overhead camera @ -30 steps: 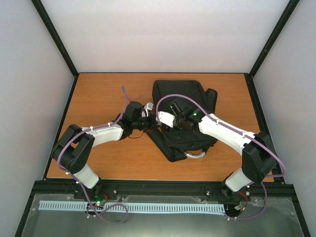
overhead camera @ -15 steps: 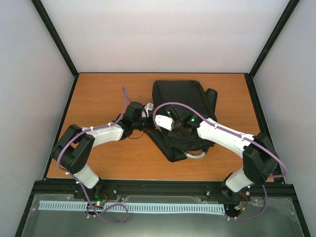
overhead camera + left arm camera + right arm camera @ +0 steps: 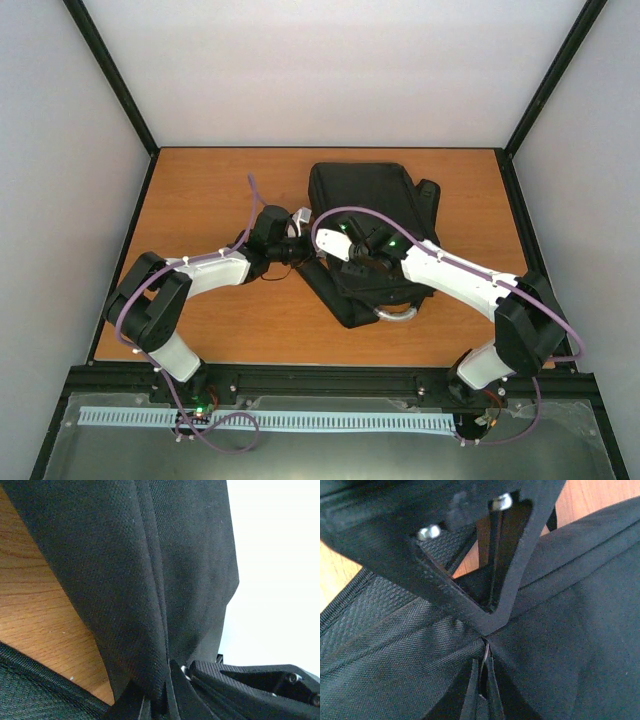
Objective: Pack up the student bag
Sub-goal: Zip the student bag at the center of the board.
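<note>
Warm orange-brown wood-grain bench [image 3: 200, 195], matte and evenly lit. Boxed in at the back and both sides by plain white walls [image 3: 330, 70], with black corner posts [image 3: 111, 75] slanting up. Bordered along the near edge by a black rail [image 3: 330, 378], with a white slotted strip [image 3: 320, 422] beyond it. Soft, diffuse light; hardly any shadow.

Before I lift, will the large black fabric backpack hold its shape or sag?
Likely floppy: the large black fabric backpack folds into a drape where the left gripper pinches it. It puckers at the right gripper too, so expect sagging between grips. Woven cloth looks grippy, unlikely to slip.
</note>
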Available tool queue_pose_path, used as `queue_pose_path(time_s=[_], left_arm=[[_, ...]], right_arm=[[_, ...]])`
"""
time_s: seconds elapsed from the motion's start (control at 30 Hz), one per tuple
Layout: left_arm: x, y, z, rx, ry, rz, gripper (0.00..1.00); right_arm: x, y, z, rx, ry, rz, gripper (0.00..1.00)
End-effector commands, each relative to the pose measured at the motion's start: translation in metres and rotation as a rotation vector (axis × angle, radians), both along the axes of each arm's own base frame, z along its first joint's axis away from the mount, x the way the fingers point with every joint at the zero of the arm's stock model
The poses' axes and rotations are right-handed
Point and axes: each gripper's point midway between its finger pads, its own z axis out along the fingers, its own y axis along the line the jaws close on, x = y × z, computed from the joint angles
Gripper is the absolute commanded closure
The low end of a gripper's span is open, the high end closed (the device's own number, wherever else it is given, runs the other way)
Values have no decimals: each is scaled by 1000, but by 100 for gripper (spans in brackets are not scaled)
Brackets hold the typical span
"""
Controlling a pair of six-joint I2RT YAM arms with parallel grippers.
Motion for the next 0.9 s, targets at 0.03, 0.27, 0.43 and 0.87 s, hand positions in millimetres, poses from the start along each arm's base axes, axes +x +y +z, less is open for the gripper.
queue_pose_path(time_s=[0.03,0.27,0.43,0.87], left_arm=[[2,-19,58,-104,-169,-70,99],[4,-15,48,-67,-164,-52,99],[4,-10,34,-33,-144,-33,99],[4,-1,8,18,-101,-1,99]], right_arm=[[6,3,18,40,-25,-31,97],[-1,-4,9,49,148,-103,97],[4,-18,13,122,267,-196,97],[10,-63,10,133,305,-337,97]])
